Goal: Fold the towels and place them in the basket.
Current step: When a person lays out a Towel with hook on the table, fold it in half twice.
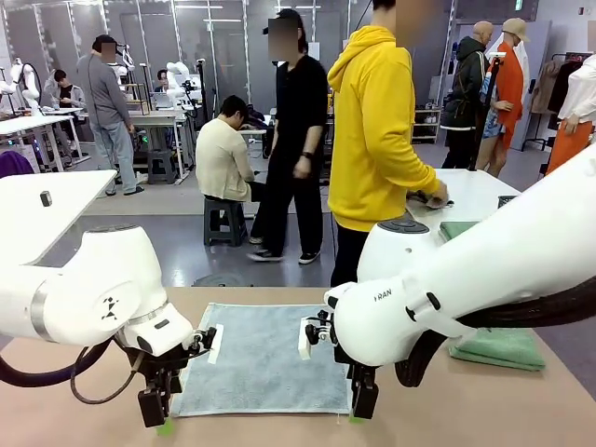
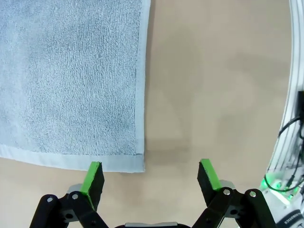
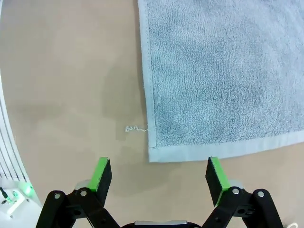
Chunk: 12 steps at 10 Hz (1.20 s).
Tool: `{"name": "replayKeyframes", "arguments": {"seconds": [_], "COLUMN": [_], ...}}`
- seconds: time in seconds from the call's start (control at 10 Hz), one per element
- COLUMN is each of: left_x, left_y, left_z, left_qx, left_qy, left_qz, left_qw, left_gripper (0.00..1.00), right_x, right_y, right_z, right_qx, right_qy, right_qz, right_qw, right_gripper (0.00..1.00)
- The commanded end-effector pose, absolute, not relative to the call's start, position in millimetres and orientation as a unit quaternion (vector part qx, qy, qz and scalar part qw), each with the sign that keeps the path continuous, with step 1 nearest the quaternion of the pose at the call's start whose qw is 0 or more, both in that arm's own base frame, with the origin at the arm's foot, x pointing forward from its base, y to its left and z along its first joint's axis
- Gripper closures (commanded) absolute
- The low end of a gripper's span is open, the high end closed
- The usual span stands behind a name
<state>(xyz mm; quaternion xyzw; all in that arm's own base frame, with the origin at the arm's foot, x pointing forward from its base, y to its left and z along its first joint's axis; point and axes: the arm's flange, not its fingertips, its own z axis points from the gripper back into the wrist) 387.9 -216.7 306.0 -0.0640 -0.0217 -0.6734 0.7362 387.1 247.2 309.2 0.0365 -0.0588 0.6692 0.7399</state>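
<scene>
The grey towel (image 1: 265,358) lies flat and spread on the table (image 1: 74,410) between my arms, I judge so that each near corner can be pinched for the first fold. My left gripper (image 2: 152,171) hangs wide open and empty, straddling one near corner, one pad over the hem and the other over bare table. My right gripper (image 3: 156,168) stands just as open and just short of the other corner, touching nothing. The right wrist view picks out a loose thread (image 3: 135,128) beside the hem. The front view adds the green towel (image 1: 498,346), seemingly folded, well apart at my right, and a person (image 1: 377,130) in yellow at a far table
</scene>
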Motion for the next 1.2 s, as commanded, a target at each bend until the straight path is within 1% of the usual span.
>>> {"name": "replayKeyframes", "arguments": {"seconds": [0.0,0.3,0.7,0.8,0.9,1.0,1.1], "left_x": [396,399,402,402,401,402,401], "left_y": [-219,-219,-221,-220,-220,-220,-218], "left_z": [302,296,289,288,288,288,288], "left_qx": [-0.057,-0.061,-0.069,-0.066,-0.064,-0.062,-0.061], "left_qy": [-0.028,-0.019,-0.016,-0.015,-0.015,-0.016,-0.016], "left_qz": [-0.683,-0.683,-0.681,-0.680,-0.679,-0.679,-0.678], "left_qw": [0.728,0.728,0.729,0.730,0.731,0.731,0.732], "left_gripper": [0.00,0.00,0.00,0.26,0.46,0.85,1.00], "right_x": [397,401,403,404,404,405,405], "right_y": [250,251,258,258,258,259,259], "right_z": [300,292,287,287,287,287,286], "right_qx": [0.057,0.046,0.039,0.038,0.038,0.035,0.035], "right_qy": [-0.066,-0.031,-0.015,-0.013,-0.010,-0.009,-0.008], "right_qz": [0.682,0.673,0.669,0.668,0.668,0.665,0.663], "right_qw": [0.726,0.737,0.742,0.743,0.743,0.746,0.748], "right_gripper": [0.00,0.00,0.00,0.00,0.00,0.00,0.24]}}
